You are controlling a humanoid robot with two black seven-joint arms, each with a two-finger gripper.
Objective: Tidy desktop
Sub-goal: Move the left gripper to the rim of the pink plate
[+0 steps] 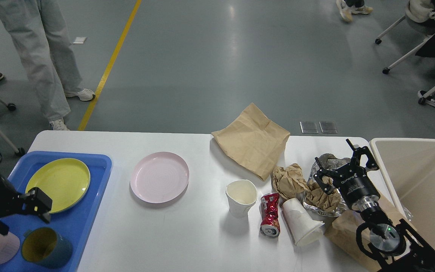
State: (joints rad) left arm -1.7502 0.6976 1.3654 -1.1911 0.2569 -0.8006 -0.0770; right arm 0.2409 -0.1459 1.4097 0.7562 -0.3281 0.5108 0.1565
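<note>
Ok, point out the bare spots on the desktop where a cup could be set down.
The desktop is bare between the blue tray and the upright paper cup, in front of the pink plate. Right of the cup it is crowded: crushed can, tipped cup, crumpled paper.

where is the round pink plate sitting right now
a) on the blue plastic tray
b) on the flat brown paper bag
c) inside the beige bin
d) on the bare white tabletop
d: the round pink plate lies directly on the white tabletop, apart from the blue plastic tray, which holds the yellow plate.
</note>
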